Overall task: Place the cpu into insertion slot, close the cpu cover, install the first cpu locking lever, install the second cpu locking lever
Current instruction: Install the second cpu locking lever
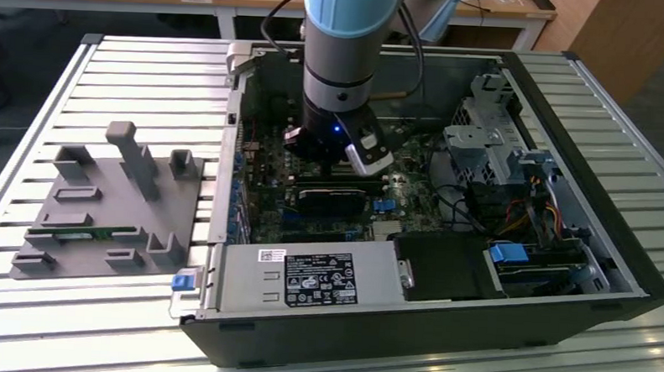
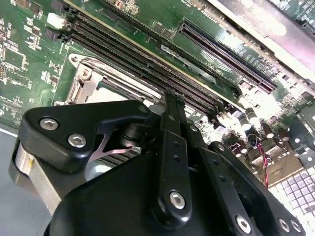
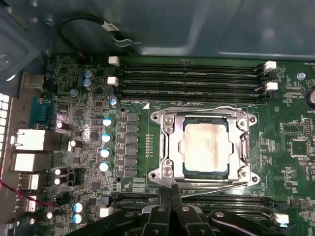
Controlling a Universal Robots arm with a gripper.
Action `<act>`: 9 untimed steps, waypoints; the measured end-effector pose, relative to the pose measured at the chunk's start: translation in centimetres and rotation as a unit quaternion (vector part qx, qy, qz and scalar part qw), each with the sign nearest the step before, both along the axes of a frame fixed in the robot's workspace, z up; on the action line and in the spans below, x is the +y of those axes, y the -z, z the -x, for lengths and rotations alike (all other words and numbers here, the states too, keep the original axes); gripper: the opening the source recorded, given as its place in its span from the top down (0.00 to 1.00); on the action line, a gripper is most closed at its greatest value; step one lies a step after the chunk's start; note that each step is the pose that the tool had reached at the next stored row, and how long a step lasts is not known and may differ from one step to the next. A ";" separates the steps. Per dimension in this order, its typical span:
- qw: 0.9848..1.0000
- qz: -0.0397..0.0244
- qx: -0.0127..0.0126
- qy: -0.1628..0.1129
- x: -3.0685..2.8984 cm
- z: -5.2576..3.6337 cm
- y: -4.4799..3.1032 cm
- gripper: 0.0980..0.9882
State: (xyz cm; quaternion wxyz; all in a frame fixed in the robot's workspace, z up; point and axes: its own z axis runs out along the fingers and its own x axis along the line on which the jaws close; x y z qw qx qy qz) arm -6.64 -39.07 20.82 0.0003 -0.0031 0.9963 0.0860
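In the first wrist view the silvery cpu lies flat in the insertion slot, whose dark frame shows as a thin edge around the chip. The metal cpu cover lies closed over it, its window framing the chip. Thin wire levers run along two sides of the socket, one by the memory slots and one on the side nearest me. I cannot tell whether they are latched. My gripper is shut with nothing in it, its tips just beside the socket. The second wrist view has the gripper next to the cover.
The arm reaches down into an open computer case on a slatted table. Long black memory slots flank the socket. Capacitors and rear ports stand beside it. A grey fixture sits at the exterior view's left.
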 end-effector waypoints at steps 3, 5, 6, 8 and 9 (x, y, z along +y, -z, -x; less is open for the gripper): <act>1.000 -0.002 0.000 0.000 -0.06 0.02 0.15 0.97; 1.000 -0.005 0.000 0.000 -0.28 0.06 0.17 0.97; 1.000 -0.007 0.000 0.000 -0.44 0.08 0.16 0.97; 1.000 -0.011 0.000 0.000 -0.80 0.10 0.16 0.97; 1.000 -0.015 0.000 0.000 -0.95 0.12 0.16 0.97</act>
